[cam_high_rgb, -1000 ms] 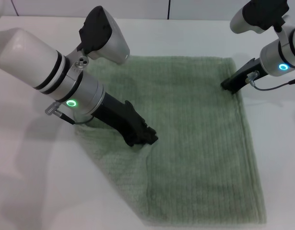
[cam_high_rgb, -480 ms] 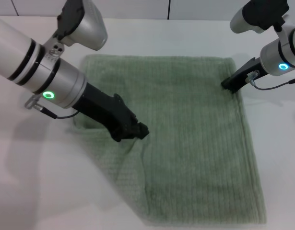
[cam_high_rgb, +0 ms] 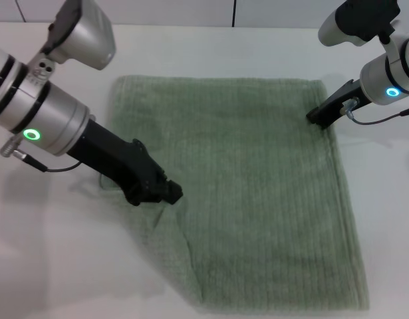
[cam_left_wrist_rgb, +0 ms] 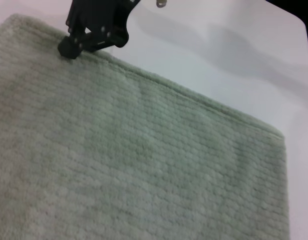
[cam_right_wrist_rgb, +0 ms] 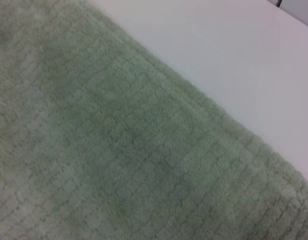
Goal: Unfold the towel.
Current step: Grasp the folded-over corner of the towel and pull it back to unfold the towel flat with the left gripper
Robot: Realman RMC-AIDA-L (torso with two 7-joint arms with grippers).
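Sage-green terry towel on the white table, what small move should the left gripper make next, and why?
Probably draw the left gripper a little farther toward the robot's left: the sage-green terry towel shows a crease by it, while the right gripper pins the far right corner.

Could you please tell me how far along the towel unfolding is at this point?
Mostly done: the towel lies open across the table, its far and right edges straight. In hand: the left pincer holds up the left part, where a crease runs toward the near edge; the right pincer sits at the far right corner. Left: flattening that crease and squaring the slanting near-left side.
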